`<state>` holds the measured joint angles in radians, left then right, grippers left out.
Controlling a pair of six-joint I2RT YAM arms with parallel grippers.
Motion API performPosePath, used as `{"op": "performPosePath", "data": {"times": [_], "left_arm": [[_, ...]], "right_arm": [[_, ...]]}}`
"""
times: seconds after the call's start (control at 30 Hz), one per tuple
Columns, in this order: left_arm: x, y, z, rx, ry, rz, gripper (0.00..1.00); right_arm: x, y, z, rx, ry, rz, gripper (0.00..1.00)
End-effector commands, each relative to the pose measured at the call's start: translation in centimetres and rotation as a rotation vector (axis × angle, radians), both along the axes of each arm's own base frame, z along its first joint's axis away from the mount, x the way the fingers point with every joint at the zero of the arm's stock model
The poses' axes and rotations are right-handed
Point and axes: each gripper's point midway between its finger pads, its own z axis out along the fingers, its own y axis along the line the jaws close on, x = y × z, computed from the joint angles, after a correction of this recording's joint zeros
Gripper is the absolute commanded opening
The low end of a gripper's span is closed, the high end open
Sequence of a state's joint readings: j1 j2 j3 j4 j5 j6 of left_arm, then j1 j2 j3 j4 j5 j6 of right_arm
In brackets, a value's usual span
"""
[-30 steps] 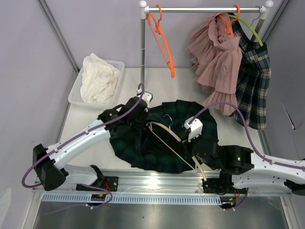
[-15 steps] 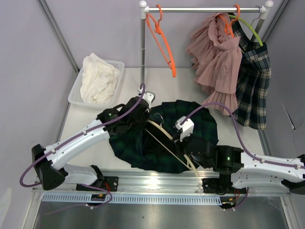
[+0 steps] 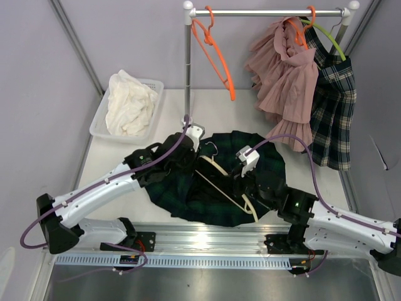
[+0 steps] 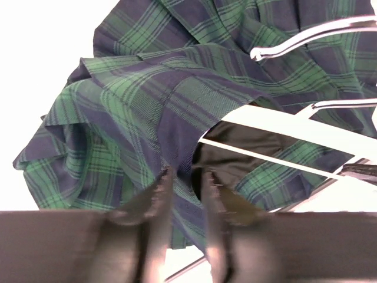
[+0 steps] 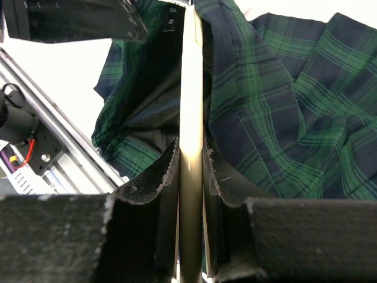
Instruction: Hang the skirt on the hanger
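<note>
White table (image 3: 213, 116), plaid skirt (image 3: 269, 163) lies spread; right gripper (image 5: 191, 171) clamps cream hanger (image 3: 222, 182), likely steadying it inside the waistband, while left gripper (image 4: 184, 177) stands parted at the fabric edge.

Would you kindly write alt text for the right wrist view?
The right gripper is shut on a cream hanger bar running up the frame. A dark green and navy plaid skirt lies behind it, with fabric on both sides of the bar.

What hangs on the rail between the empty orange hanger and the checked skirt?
A pink pleated garment hangs there, touching the checked skirt; bare rail separates it from the orange hanger. The top view shows this.
</note>
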<state>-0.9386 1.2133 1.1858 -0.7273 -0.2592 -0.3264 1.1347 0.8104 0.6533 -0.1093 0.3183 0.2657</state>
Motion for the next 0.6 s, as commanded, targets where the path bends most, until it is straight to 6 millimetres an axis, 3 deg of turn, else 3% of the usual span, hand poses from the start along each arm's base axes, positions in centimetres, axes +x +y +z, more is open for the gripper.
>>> {"op": "performPosePath", "data": {"times": [0.0,0.13,0.33,0.57], "left_arm": [[0.1,-0.1,1.1,-0.041,-0.065,-0.022,0.42],[0.3,0.4,1.7,-0.049,-0.117,-0.023,0.55],[0.9,2.3,2.7,-0.013,-0.199,0.007,0.59],[-0.4,1.6,4.4,-0.063,-0.255,-0.130,0.67]], "right_arm": [[0.1,1.6,4.9,0.173,-0.089,0.063,0.00],[0.4,1.9,4.7,0.200,-0.084,0.079,0.00],[0.6,1.8,4.3,0.235,-0.067,0.123,0.00],[0.6,1.4,4.5,0.281,-0.053,0.214,0.00]]}}
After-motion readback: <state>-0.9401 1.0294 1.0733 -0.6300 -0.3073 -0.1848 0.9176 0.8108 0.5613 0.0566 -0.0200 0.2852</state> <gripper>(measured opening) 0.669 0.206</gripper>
